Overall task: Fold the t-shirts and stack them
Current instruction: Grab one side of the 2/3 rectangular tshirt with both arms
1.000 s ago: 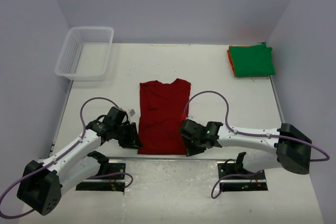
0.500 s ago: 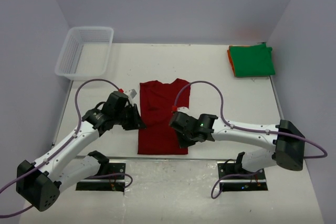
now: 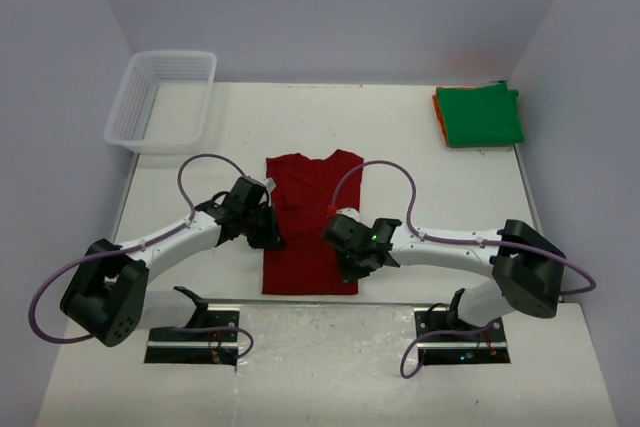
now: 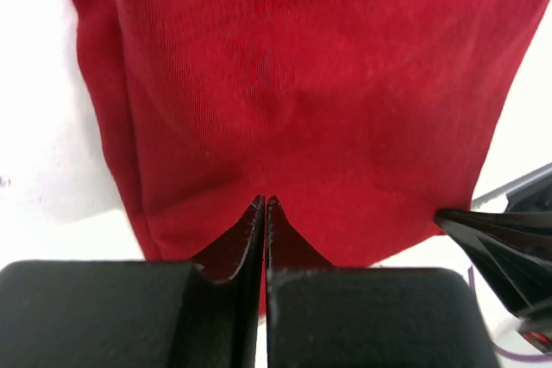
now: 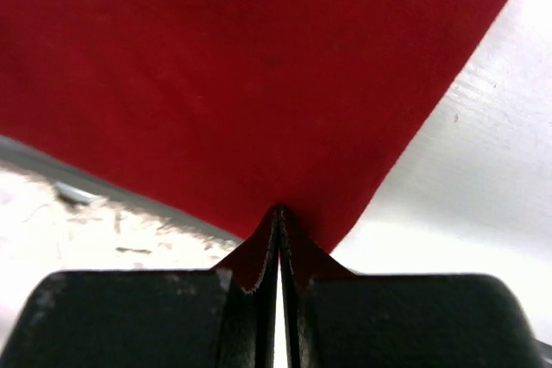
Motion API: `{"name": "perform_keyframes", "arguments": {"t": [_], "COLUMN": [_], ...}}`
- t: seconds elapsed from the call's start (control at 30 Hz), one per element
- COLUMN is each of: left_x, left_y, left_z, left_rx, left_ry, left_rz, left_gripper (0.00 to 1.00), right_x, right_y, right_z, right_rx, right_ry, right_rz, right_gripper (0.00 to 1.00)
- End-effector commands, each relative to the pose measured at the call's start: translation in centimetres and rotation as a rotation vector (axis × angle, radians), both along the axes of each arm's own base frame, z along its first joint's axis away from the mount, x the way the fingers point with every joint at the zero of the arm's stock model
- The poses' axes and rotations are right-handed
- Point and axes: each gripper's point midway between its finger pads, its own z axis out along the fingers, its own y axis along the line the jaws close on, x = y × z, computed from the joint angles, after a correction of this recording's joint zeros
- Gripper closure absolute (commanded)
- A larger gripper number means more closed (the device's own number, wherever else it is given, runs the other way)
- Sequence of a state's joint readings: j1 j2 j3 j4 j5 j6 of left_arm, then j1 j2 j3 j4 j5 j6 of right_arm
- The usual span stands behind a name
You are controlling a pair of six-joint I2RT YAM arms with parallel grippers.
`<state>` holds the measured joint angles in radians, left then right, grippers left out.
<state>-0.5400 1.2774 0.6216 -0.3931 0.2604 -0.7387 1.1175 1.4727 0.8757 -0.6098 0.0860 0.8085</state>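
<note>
Both arms are down on the dark red cloth t-shirt (image 3: 310,197) — it lies flat in the middle of the white table (image 3: 400,157), folded in to a narrow strip, collar pointing away from the arm bases. The left gripper (image 3: 270,235) sits at the shirt's left edge, roughly at mid-length. From its wrist view the jaws are clenched tight, with no red fabric between the tips. On the other side, the right gripper (image 3: 350,252) is at the right edge, a bit nearer the hem — jaws pressed together there too, pinching none of the red cloth. In the far right corner, a bright green folded cloth t-shirt (image 3: 482,115) rests on an orange cloth t-shirt (image 3: 438,115). In the far left corner stands a white plastic mesh basket (image 3: 162,99), well apart from both arms.
</note>
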Motion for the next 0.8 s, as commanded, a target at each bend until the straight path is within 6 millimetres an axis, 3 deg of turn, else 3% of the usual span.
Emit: {"name": "perform_keyframes", "arguments": {"t": [0.0, 0.13, 0.3, 0.5, 0.77], "left_x": [1.8, 2.4, 2.9, 4.5, 8.2], "left_y": [-0.8, -0.8, -0.9, -0.7, -1.3], "left_z": [0.2, -0.3, -1.5, -3.2, -3.8], "left_rx": [-0.015, 0.0, 0.021, 0.035, 0.025], "left_ry": [-0.087, -0.094, -0.068, -0.046, -0.04], "left_rz": [-0.019, -0.014, -0.015, 0.009, 0.013], "left_gripper": [1.0, 1.0, 1.0, 1.0, 1.0], "right_x": [-0.3, -0.9, -0.7, 1.6, 6.7], "right_y": [-0.6, -1.3, -1.7, -2.5, -3.3], "right_z": [-1.9, -4.7, -6.3, -6.8, -6.0], "right_rx": [-0.01, -0.056, -0.091, -0.081, -0.068], "right_ry": [0.023, 0.072, 0.089, 0.099, 0.081], "right_rz": [-0.035, -0.055, -0.084, -0.121, -0.181], "right_gripper": [1.0, 1.0, 1.0, 1.0, 1.0]}}
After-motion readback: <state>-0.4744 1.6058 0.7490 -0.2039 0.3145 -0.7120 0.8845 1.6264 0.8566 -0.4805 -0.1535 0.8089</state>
